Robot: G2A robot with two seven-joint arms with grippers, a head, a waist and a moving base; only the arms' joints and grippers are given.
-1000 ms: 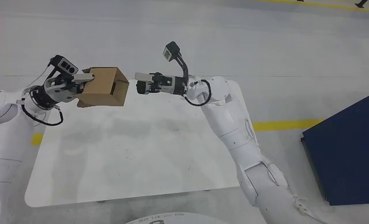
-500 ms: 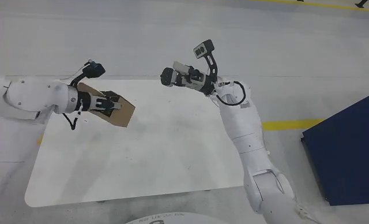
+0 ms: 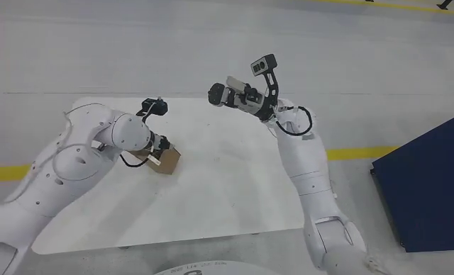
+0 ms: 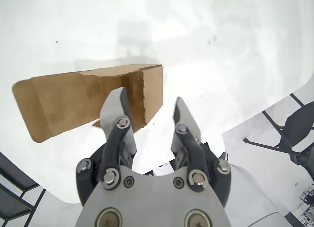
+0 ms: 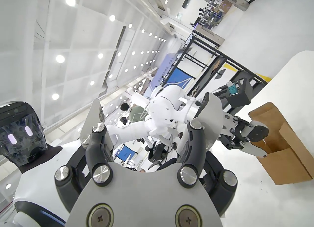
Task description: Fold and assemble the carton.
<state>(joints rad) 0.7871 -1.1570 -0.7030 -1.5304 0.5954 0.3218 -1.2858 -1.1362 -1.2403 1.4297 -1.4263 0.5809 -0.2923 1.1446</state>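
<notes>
A brown carton (image 3: 167,160) lies on the white table (image 3: 213,197) near its left side, with one end open and a flap spread flat. In the left wrist view the carton (image 4: 73,100) lies on its side, and my left gripper (image 4: 149,105) is open at its open end. One finger (image 4: 115,107) lies over the opening; the other stands beside the box. From above, the left gripper (image 3: 157,149) sits right at the carton. My right gripper (image 3: 214,93) is open and holds nothing, raised over the table's far edge. The right wrist view shows the carton (image 5: 287,164) and the left gripper (image 5: 250,139) beyond my right gripper (image 5: 153,112).
The table's rounded near edge (image 4: 269,105) runs close behind the left gripper. A dark blue panel (image 3: 418,183) stands on the floor at the right. A black chair (image 4: 299,125) and a dark rack (image 4: 14,201) stand beside the table.
The left arm brought the carton from the air at the far left down onto the table and opened. The right gripper drew back from the carton's open end, up and to the right.
</notes>
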